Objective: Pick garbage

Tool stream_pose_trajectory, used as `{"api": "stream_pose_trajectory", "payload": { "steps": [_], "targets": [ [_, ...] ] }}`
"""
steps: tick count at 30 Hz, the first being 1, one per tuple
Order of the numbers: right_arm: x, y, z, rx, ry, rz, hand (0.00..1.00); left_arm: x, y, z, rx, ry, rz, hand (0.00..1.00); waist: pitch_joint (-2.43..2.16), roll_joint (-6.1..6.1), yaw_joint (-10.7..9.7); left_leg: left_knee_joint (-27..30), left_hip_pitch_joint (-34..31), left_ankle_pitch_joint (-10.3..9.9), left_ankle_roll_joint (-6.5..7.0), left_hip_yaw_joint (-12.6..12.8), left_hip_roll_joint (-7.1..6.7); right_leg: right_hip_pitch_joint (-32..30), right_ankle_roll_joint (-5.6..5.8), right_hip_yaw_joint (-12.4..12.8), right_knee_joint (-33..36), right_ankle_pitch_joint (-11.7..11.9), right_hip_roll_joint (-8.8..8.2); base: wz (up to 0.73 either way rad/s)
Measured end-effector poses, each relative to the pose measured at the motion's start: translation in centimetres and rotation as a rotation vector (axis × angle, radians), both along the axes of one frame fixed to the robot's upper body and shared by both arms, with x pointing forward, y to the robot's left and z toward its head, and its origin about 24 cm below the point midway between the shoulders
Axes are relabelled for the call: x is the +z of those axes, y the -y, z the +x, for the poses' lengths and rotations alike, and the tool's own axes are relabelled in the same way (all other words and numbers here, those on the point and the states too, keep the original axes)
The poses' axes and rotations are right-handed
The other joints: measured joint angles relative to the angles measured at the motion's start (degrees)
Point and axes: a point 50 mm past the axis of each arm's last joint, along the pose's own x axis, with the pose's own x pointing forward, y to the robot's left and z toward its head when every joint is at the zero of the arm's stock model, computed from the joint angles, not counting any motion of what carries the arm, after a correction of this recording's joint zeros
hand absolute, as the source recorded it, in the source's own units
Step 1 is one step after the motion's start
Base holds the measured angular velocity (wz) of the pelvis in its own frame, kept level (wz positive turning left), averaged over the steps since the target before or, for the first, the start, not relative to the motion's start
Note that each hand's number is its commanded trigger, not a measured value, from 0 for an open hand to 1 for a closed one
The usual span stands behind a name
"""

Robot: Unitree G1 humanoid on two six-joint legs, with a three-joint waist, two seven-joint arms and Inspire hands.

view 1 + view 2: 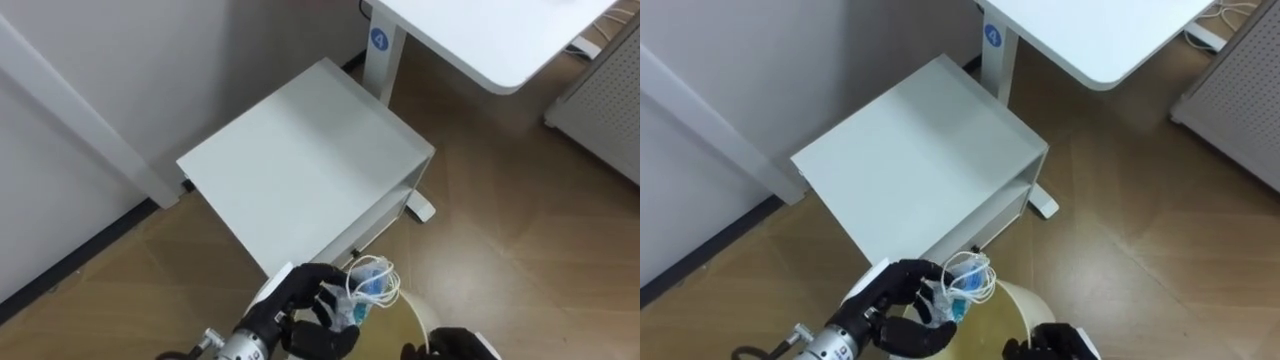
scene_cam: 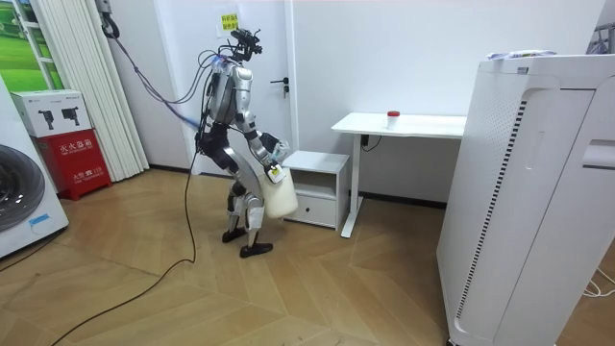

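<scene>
The robot stands with bent knees close before a low white cabinet [image 1: 310, 150], at the room view's left of it. The cabinet's flat top is bare, and an open compartment shows on its right side.

The left hand [image 1: 305, 305] comes in from the near left edge of the eye views. Its dark fingers [image 1: 322, 277] are curled round the garbage [image 1: 368, 285], which is a crumpled piece of clear plastic with a thin white cord and a small blue part. The garbage is held in the air, in front of the near corner of the cabinet, and it does not touch the cabinet's top. It is just beside the curved rim of a pale bin [image 1: 418, 312], at the left side of the rim. I cannot tell if it is already over the opening.

The right hand [image 1: 452, 346] shows at the near edge, right of the left hand and at the bin's rim. So little of it is seen that I cannot tell how its fingers stand. In the room view the bin hangs before the robot's thighs, between its body and the cabinet.

Just right of the cabinet stands a white desk [image 1: 480, 30], whose leg [image 1: 381, 55] carries a round blue sticker. A small object with a red top [image 2: 392, 118] stands on the desk. A tall white appliance [image 2: 538, 192] stands well apart, on the room view's right. The floor [image 1: 520, 230] is of brown wood.
</scene>
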Motion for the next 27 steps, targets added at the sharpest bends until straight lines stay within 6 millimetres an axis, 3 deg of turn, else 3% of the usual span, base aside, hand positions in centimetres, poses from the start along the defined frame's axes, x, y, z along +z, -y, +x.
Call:
{"api": "stream_pose_trajectory", "payload": {
  "steps": [15,22,27],
  "targets": [
    [-0.2,-1.2,-0.2,0.013,0.004,0.029,1.00,0.5,4.0,-0.7,-0.097,-0.039,-0.165,0.00,0.02,-0.32,-1.1,0.0,0.3,0.0,0.00,0.0,-0.18,0.3,0.07,0.0,0.2,0.0,-0.47,0.00],
    [-0.2,-0.9,-0.2,-0.009,0.001,0.044,1.00,0.1,4.0,-1.2,-0.164,-0.065,-0.147,0.00,0.16,-0.54,-1.7,-0.7,4.2,0.0,0.06,0.3,-0.23,4.0,0.17,0.1,-0.3,-0.2,-0.17,0.00],
    [-0.2,-0.1,-0.3,-0.009,-0.010,0.051,1.00,-0.5,2.6,-1.6,-0.199,-0.092,-0.100,0.00,0.25,-0.55,-2.1,-3.1,9.6,0.1,-0.17,0.4,-0.17,9.5,0.18,-0.1,-2.7,-0.2,-0.06,0.00]
  ]
}}
